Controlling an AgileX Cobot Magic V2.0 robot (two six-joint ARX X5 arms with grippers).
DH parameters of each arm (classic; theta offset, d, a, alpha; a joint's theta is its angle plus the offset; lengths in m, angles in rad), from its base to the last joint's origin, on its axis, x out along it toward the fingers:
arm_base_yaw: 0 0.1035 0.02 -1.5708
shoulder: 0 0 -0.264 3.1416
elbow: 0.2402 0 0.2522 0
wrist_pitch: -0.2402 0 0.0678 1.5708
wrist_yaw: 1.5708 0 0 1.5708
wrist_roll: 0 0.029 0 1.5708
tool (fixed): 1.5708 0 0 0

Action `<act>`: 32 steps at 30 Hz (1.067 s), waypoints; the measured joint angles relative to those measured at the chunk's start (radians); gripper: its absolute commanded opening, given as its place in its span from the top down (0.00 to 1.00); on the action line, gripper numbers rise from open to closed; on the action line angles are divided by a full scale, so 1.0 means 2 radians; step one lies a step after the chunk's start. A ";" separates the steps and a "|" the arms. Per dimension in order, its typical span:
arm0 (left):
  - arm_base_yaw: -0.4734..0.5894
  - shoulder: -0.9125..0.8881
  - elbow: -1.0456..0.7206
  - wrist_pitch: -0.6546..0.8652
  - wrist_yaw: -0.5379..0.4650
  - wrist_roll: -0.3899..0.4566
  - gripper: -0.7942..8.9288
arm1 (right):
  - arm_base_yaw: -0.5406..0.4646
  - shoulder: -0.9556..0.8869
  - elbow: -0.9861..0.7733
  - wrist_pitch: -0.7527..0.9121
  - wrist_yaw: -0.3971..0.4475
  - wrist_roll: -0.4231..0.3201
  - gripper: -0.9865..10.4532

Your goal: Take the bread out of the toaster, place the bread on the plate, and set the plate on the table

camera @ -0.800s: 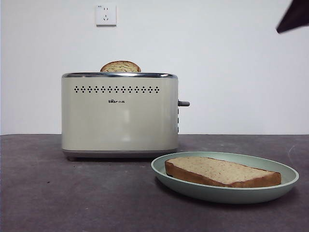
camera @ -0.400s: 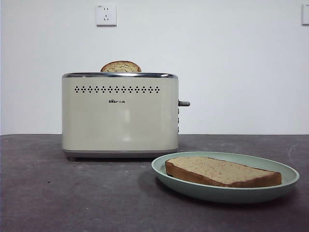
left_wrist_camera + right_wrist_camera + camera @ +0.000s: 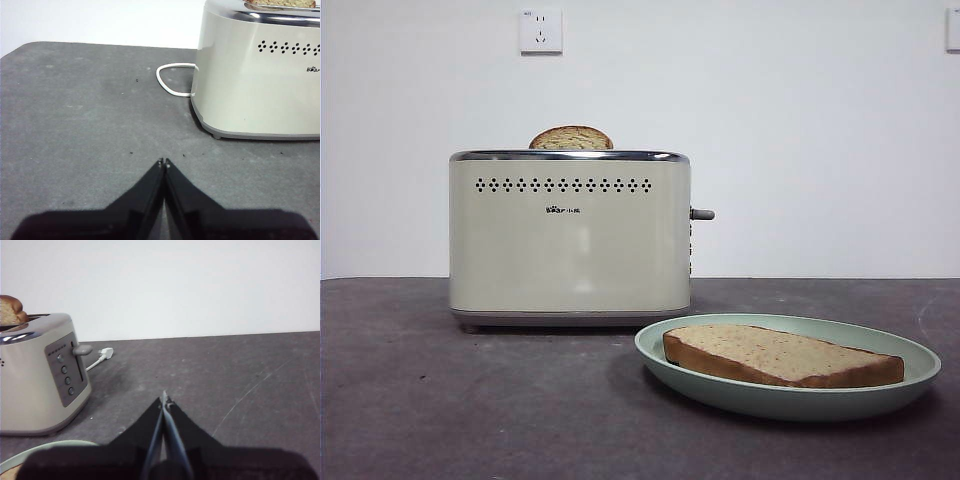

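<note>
Bread: thick tan, speckled wholemeal slice with brown crust lying flat in the plate, across the plate's middle in the front view
Plate: wide, shallow, matte mint-green round plate resting on the surface near its front edge, towards the front right corner; just in front of the toaster's lever end, apart from it; a sliver of its rim shows in the right wrist view
Toaster: boxy cream two-slot toaster with chrome top rim, upright, set back on the surface left of the plate; row of small dark holes and a black logo on its face, grey side lever on the end towards the plate
Second slice: domed brown-crusted slice standing in a toaster slot, only its top showing
Cord: white cable looped on the surface behind the toaster
Surface: dark grey, matte, mottled tabletop
Wall: white, with a white socket above the toaster
Left gripper: jaws clenched together, grasping nothing, over bare surface near the toaster's end away from the lever
Right gripper: jaws clenched together, grasping nothing, over the surface near the plate and the toaster's lever end
</note>
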 measured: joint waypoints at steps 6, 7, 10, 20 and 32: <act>0.000 0.000 0.000 0.000 0.000 0.000 0.92 | 0.006 -0.057 -0.023 -0.064 0.012 0.011 0.91; 0.000 0.000 0.000 0.000 0.000 0.000 0.92 | 0.006 -0.068 -0.023 -0.082 0.013 0.012 0.91; 0.000 0.000 0.000 0.000 0.000 0.000 0.92 | 0.006 -0.098 -0.023 -0.138 0.014 0.012 0.91; 0.000 0.000 0.000 0.000 0.001 0.000 0.92 | 0.009 -0.098 -0.022 -0.159 0.021 0.009 0.91; 0.000 0.000 0.000 0.000 0.001 0.000 0.92 | 0.009 -0.096 -0.022 -0.160 0.026 0.008 0.91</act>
